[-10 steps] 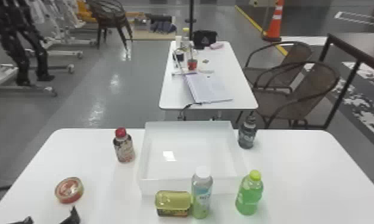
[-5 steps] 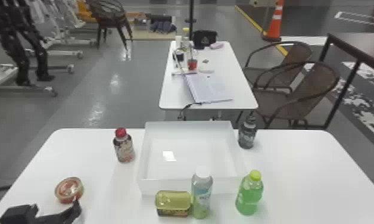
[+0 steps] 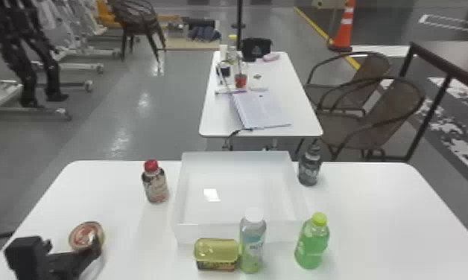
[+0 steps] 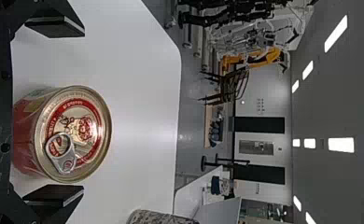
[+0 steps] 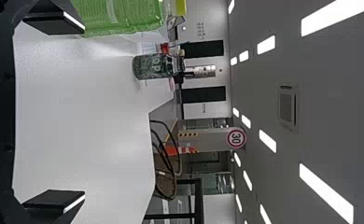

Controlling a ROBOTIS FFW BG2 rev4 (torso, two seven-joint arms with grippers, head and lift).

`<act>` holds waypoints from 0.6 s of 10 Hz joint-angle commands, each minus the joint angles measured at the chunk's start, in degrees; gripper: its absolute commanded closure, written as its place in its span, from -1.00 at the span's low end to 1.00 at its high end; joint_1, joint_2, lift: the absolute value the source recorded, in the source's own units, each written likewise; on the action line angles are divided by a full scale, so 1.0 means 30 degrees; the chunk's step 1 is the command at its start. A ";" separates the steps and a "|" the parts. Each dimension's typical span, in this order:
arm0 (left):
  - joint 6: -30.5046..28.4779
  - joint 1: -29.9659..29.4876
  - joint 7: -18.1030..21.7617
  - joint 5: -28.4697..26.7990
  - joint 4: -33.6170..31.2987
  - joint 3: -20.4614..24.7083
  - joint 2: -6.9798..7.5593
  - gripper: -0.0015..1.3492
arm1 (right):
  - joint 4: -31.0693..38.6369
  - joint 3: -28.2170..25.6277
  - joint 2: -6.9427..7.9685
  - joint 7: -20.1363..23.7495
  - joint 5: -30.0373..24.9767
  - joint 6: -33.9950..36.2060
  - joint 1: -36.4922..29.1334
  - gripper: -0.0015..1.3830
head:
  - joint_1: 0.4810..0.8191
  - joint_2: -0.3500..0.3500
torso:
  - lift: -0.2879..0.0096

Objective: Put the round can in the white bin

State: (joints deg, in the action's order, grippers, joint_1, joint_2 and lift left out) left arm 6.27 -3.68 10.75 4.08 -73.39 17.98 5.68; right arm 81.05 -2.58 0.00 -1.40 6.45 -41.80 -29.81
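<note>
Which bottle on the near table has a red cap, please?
The bottle left of the white bin does; the green bottle, white-capped bottle and dark bottle do not.

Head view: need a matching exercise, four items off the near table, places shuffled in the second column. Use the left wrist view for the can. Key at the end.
Column 1
1. Round can
2. Red-capped bottle
3. Green bottle
4. Dark bottle

Column 2
A. Just right of the white bin, towards its far end
B. Near the bin's front right corner
C. Between the open fingers of the left gripper
D. Just left of the bin

Pairs: 1-C, 2-D, 3-B, 4-A
</note>
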 commanded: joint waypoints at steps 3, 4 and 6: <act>-0.0654 0.1550 0.2159 -0.0158 0.1786 0.0100 0.0538 -0.82 | -0.0035 0.0011 0.0017 -0.0001 0.0016 0.0018 0.0062 -0.92 | -0.60 0.00 | 0.26; -0.0683 0.1873 0.2598 -0.0363 0.2109 0.0100 0.0655 -0.82 | -0.0035 0.0011 0.0017 -0.0001 0.0016 0.0018 0.0062 -0.92 | -0.60 0.00 | 0.26; -0.1064 0.2312 0.3155 -0.0715 0.2343 0.0100 0.0772 -0.79 | -0.0064 0.0011 0.0017 -0.0001 0.0046 0.0018 0.0062 -0.92 | -0.60 0.00 | 0.26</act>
State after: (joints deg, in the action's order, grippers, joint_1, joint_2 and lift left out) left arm 3.41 2.78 20.03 2.17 -66.70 18.28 7.85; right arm 80.92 -2.55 0.00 -1.40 6.56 -41.74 -29.60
